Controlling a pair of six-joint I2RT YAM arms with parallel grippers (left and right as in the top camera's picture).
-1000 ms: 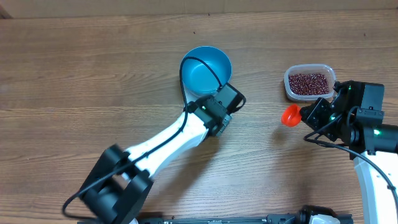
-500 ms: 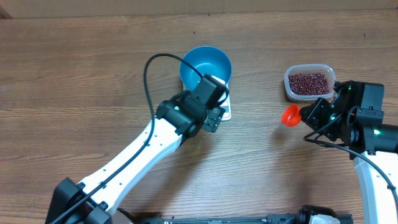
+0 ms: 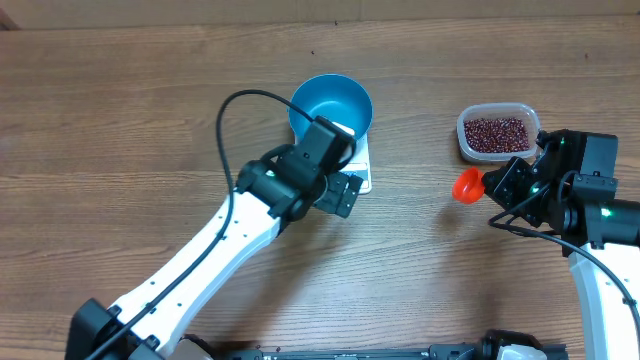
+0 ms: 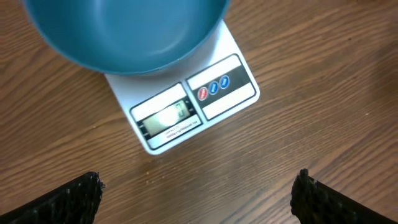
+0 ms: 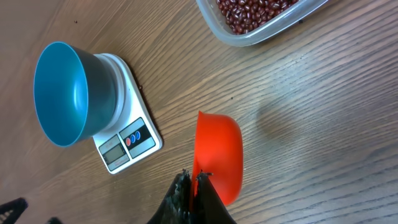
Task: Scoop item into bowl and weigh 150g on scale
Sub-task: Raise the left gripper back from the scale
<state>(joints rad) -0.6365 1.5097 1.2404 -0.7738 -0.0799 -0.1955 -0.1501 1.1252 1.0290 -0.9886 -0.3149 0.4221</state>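
Observation:
The blue bowl (image 3: 330, 103) stands on the white scale (image 3: 363, 178), whose display and buttons face the front; both show in the left wrist view, bowl (image 4: 124, 31) above scale (image 4: 186, 109). My left gripper (image 3: 347, 188) hovers just in front of the scale, open, with only bare wood between its jaws (image 4: 198, 183). My right gripper (image 3: 497, 185) is shut on the rim of an orange-red scoop (image 5: 217, 155), held well above the table. The item, small maroon beans (image 3: 496, 132), fills a clear tub at the right. The bowl (image 5: 62, 93) looks empty.
The clear plastic tub (image 3: 465, 148) sits close behind my right gripper, its corner showing in the right wrist view (image 5: 245, 38). A black cable (image 3: 228, 120) loops up from the left arm beside the bowl. Wooden table (image 3: 120, 110) stretches to the left.
My left gripper has opened and risen from the front of the scale, uncovering the scale. The bowl, right arm and scoop have stayed put.

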